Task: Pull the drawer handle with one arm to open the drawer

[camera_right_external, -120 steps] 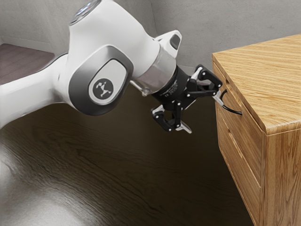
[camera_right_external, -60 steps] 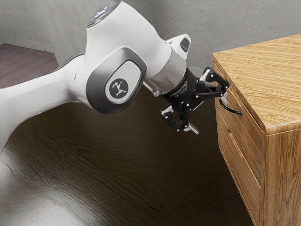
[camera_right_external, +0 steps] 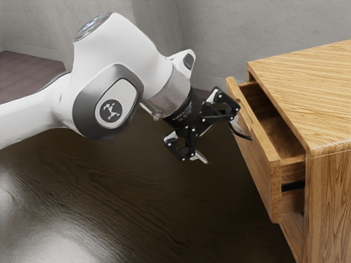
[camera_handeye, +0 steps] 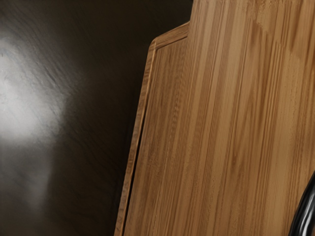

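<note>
Since the drawer (camera_right_external: 256, 149) has slid open, fingers (camera_right_external: 192, 152) spread wide, one at handle (camera_right_external: 244, 135)

A light wooden cabinet (camera_right_external: 323, 98) with visible grain stands on a dark, glossy floor (camera_right_external: 109, 208) that spreads out in front of it, a plain grey wall (camera_right_external: 247, 27) rises behind it, and a reddish-brown floor patch (camera_right_external: 24, 71) lies well apart from it along that wall.
</note>
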Robot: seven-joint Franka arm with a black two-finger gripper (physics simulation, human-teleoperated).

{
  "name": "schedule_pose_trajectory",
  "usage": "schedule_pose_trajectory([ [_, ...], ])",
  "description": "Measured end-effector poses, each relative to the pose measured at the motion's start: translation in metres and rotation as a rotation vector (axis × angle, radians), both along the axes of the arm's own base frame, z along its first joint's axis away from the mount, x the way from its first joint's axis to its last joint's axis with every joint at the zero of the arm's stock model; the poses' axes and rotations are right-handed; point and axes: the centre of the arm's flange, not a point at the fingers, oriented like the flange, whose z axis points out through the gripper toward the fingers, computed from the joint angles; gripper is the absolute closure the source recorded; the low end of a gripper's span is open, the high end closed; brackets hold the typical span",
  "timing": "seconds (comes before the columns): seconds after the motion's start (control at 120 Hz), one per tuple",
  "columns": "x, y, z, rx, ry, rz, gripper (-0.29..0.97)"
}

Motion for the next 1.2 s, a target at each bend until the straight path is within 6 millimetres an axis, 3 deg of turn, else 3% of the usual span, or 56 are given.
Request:
schedule_pose_trajectory([
  [0.367,-0.042,0.026,-0.004,-0.012,-0.014,0.032,0.00],
  [1.017,-0.110,0.097,-0.008,-0.069,-0.039,0.117,0.00],
  [1.083,-0.117,0.106,0.002,-0.082,-0.057,0.126,0.00],
  [1.2,-0.123,0.124,0.066,-0.081,-0.085,0.126,0.00],
])
